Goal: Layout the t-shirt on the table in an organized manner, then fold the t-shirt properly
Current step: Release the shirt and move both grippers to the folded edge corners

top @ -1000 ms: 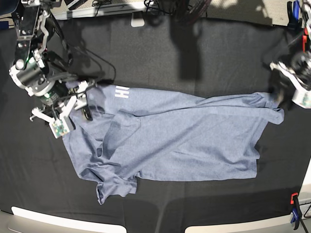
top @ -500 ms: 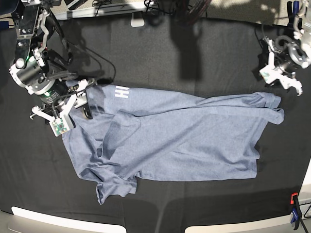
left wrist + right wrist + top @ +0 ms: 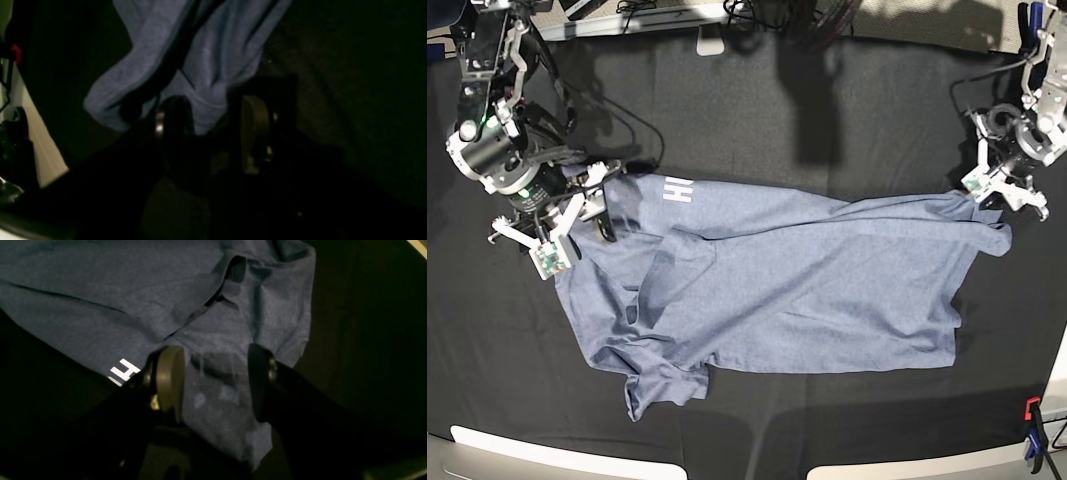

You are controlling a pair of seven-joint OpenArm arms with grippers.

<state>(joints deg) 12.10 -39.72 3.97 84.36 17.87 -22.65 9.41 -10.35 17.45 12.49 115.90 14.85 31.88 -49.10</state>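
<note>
**Base view: shirt spread across the middle, both grippers at its ends**

Seen from above: t-shirt (image 3: 797, 285) lying crumpled but mostly flat across the centre of the table (image 3: 827, 110), long axis running 9 to 3 o'clock. White lettering (image 3: 677, 189) showing near the shirt's upper edge toward 10 o'clock. One sleeve folded down toward 7 o'clock, loose folds across the body.

Right gripper (image 3: 577, 205) parked over the shirt's 9 o'clock end, just beside the lettering. From its wrist camera: jaws spread apart, tan pad on one side and dark finger on the other, straddling blue-grey cloth (image 3: 217, 386) without pinching it; collar ribbing (image 3: 233, 270) visible toward 12 o'clock, fragment of white print (image 3: 125, 370) at 9 o'clock of the pad.

Left gripper (image 3: 1005, 190) sitting at the shirt's 3 o'clock corner, at the hem's upper tip. From its wrist camera: jaws apart, a hanging-looking fold of fabric (image 3: 206, 66) reaching down between the fingers (image 3: 253, 126); too dark to tell whether cloth touches either pad. Not clamped on anything visible.

Blue and orange clamp (image 3: 1033, 435) at the table edge near 4 o'clock.
</note>
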